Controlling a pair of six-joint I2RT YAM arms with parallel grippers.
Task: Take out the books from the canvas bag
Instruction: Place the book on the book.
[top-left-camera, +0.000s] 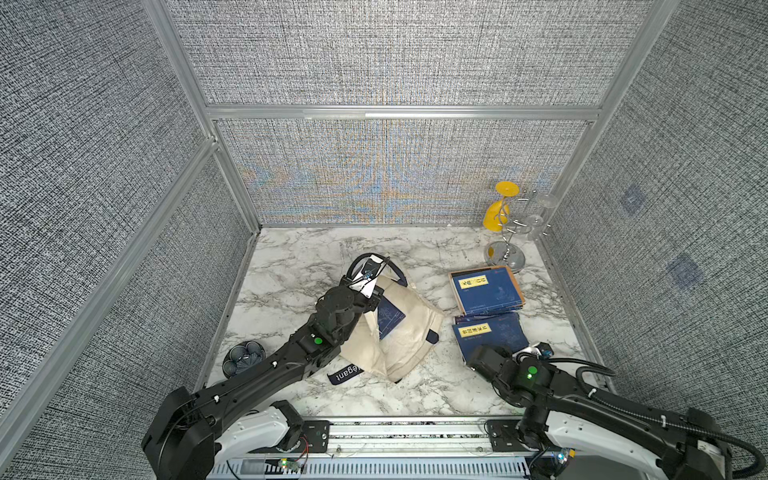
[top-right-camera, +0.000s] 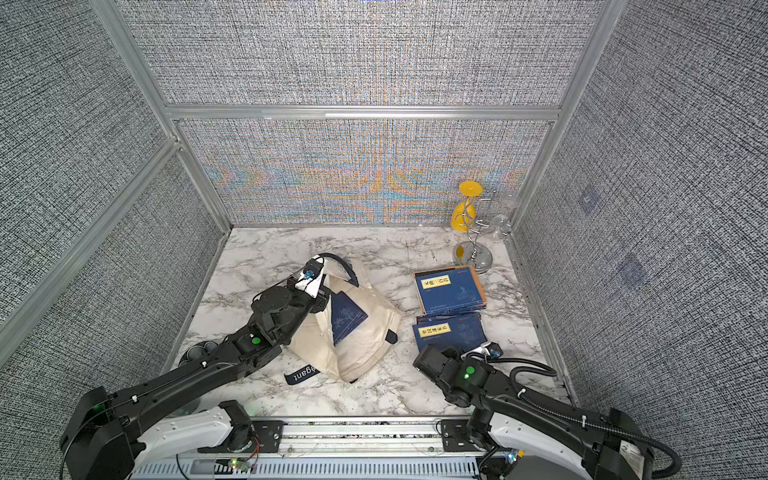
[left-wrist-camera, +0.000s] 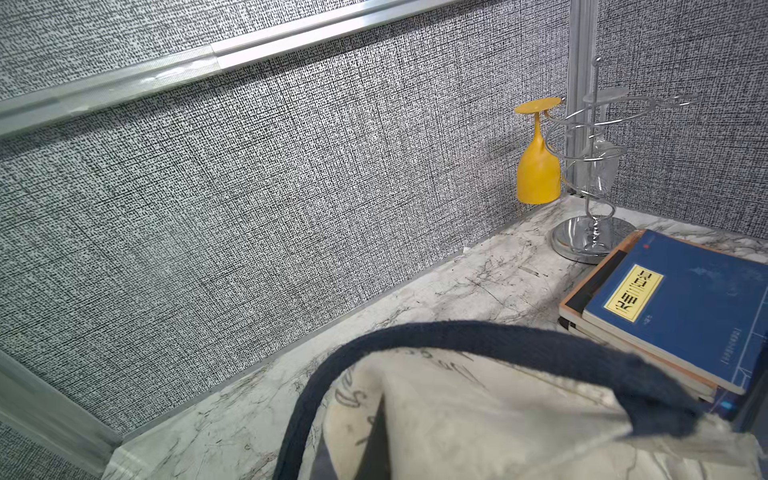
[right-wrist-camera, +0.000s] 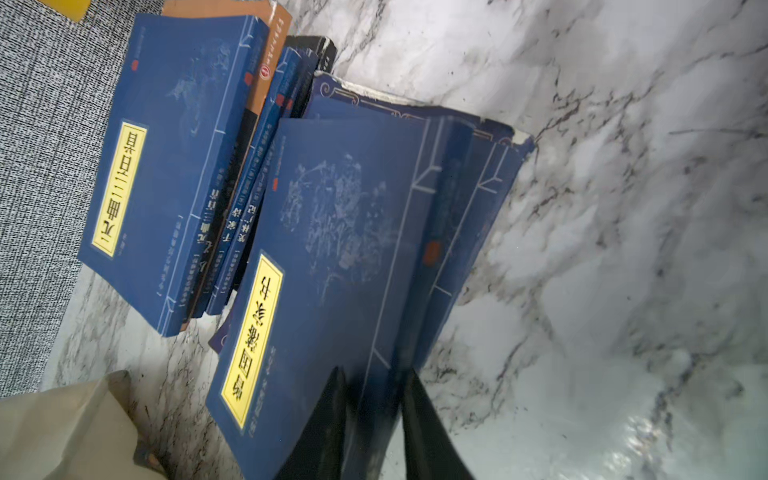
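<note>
Right arm (top-left-camera: 532, 372) over book (top-left-camera: 494, 338); long axis left-right

**Strap lettering and two book titles**

The navy fabric strap (top-left-camera: 346, 372) at the near edge of the cream canvas bag (top-left-camera: 415, 328) shows the white letters "egant"; the start of the word is hidden. In the right wrist view, the farther yellow title label (right-wrist-camera: 118, 189), on the farther dark blue paperback book (right-wrist-camera: 183, 137), reads 元曲三百首. The nearer yellow title label (right-wrist-camera: 251, 340), on the nearer dark blue paperback book (right-wrist-camera: 345, 232), reads 曾国藩家书. The spine print between the two books is too small to read with certainty.
</note>
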